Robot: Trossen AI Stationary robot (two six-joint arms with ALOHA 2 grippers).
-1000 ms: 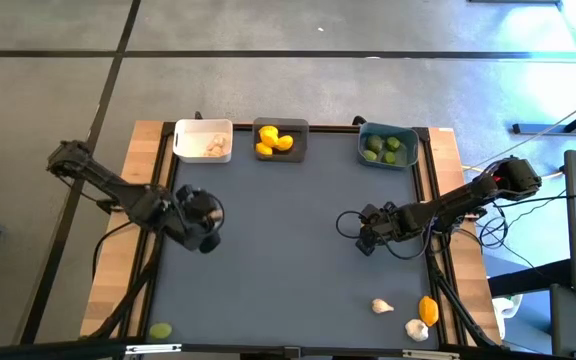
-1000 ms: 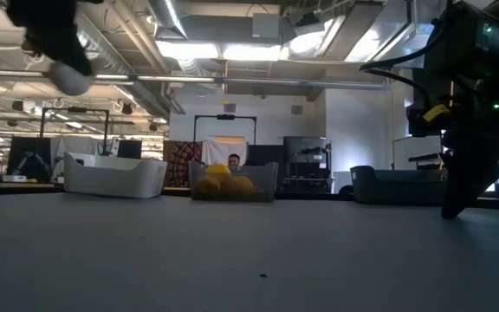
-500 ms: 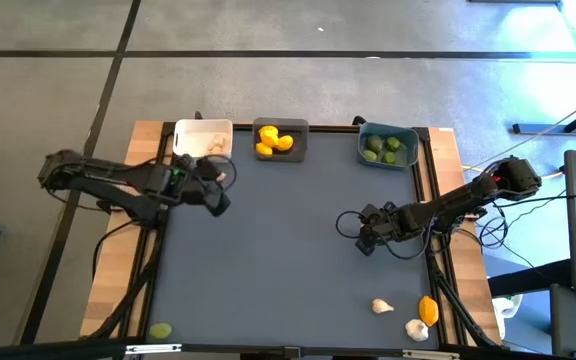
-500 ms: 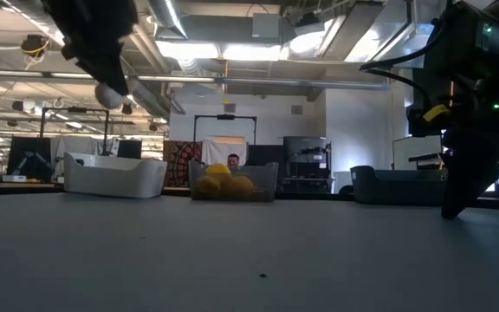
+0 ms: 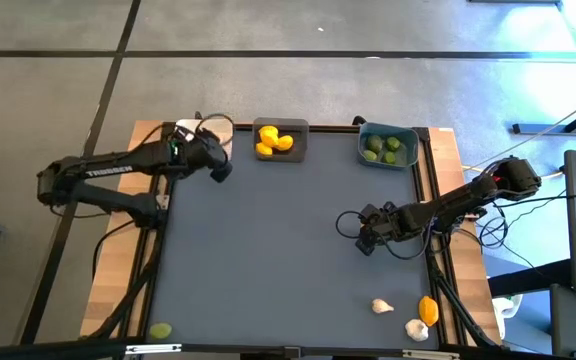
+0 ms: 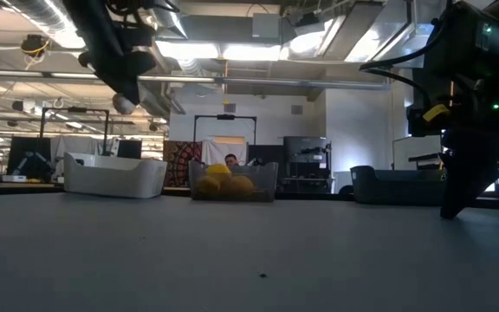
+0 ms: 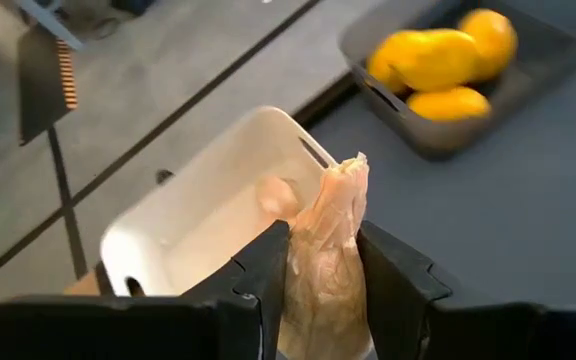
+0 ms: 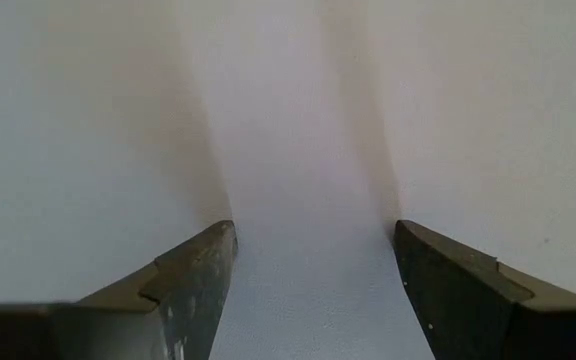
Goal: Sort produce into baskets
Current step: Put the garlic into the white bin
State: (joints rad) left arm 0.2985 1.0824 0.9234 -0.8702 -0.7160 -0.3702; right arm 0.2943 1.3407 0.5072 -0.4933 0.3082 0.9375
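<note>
My left gripper [image 5: 220, 170] is raised beside the near edge of the white basket [image 5: 186, 132] and is shut on a whitish garlic bulb [image 7: 328, 262]. In the low view the bulb [image 6: 124, 104] hangs high over the white basket [image 6: 115, 176]. The dark grey basket [image 5: 299, 129] holds yellow fruits [image 5: 273, 142], and the teal basket [image 5: 414, 137] holds green ones [image 5: 383, 148]. My right gripper [image 5: 366, 241] stands open low over the table's right half, with nothing between its fingers [image 8: 193, 275]. My left gripper pinches the garlic bulb by its two sides [image 7: 303, 270] between its two fingers [image 7: 268, 262]. The bulb's papery tip [image 7: 354, 165] sticks out beyond the fingertips. The fingers slant down toward the table's far edge. The bulb is lifted clear of table and basket.
Loose produce lies near the front edge: a green fruit [image 5: 160, 330] at the left, two garlic bulbs [image 5: 382, 306] [image 5: 417, 328] and an orange-yellow fruit [image 5: 428, 309] at the right. Garlic lies in the white basket [image 7: 276, 196].
My left gripper has swung from over the table's left middle toward the far edge, up to the white basket, turning as it went. The garlic bulb has stayed between its fingers, clear of the table throughout.
</note>
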